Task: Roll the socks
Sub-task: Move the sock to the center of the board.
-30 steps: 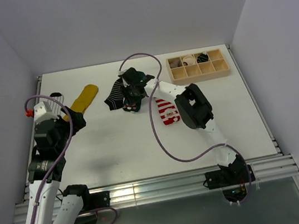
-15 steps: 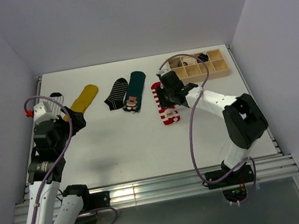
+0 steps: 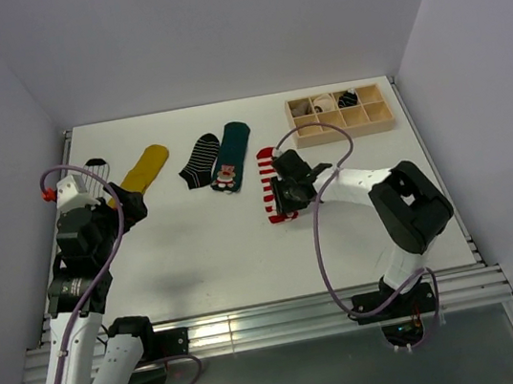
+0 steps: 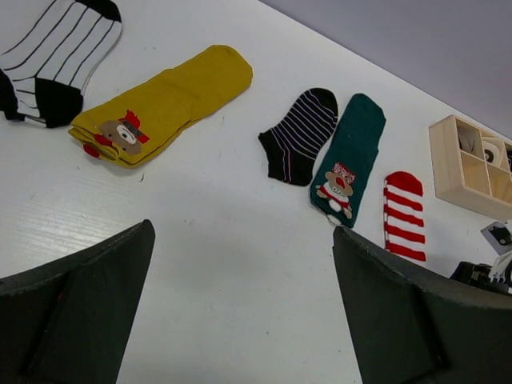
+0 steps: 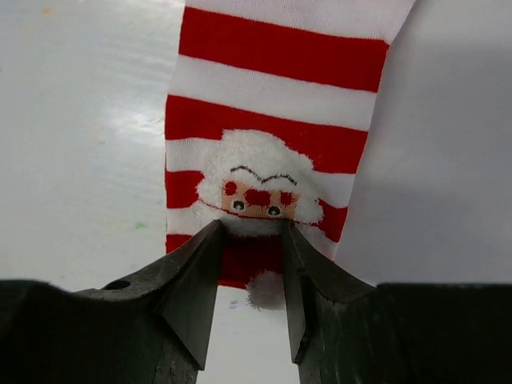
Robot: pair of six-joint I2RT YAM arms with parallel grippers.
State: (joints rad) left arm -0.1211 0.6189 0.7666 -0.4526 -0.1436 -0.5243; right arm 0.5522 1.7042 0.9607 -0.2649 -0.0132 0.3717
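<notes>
The right hand (image 5: 250,242) straddled the striped sock (image 5: 276,120), half closed, its grip unclear. So shallow a pinch between its fingers could let fabric slip when rolling.

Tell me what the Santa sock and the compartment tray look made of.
Santa sock: apparently knit fabric with a matte finish, judging by the fuzzy white beard and soft-edged stripes. Compartment tray: probably pale unfinished wood, judging by its light tan, matte walls and thin dividers.
</notes>
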